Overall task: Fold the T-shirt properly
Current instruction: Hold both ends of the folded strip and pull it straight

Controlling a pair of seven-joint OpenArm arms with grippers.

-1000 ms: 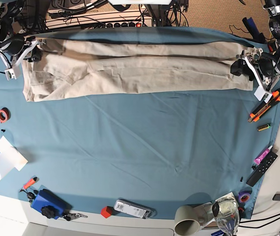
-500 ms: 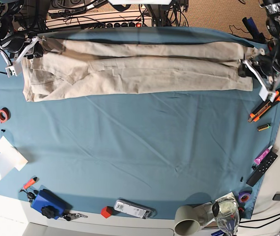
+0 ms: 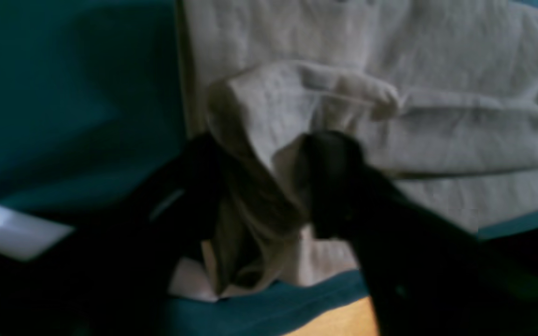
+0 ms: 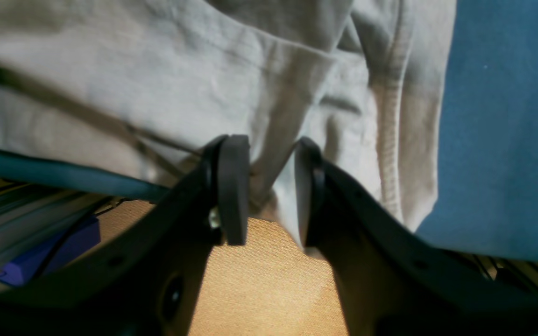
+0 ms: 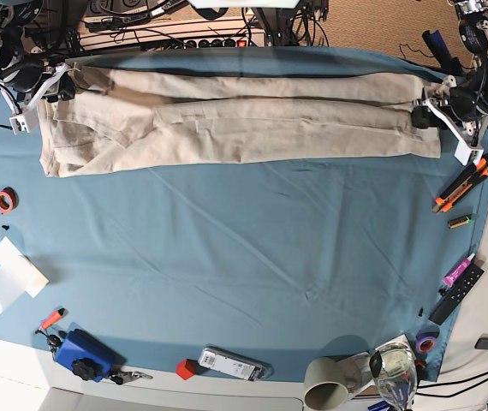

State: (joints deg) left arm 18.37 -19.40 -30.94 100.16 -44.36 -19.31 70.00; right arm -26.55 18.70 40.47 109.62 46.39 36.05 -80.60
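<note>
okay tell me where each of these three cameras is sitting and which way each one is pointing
Base: overhead, looking straight down at the T-shirt on the teal cloth; both arms show at the far corners.
Left wrist: on the left arm, facing along its fingers pinching shirt fabric.
Right wrist: on the right arm, fingers around a fold.
All three share the shirt.

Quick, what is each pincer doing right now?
Left pincer: shut on a bunched fold of the T-shirt.
Right pincer: shut on the T-shirt's edge, cloth pinched between its pads.
</note>
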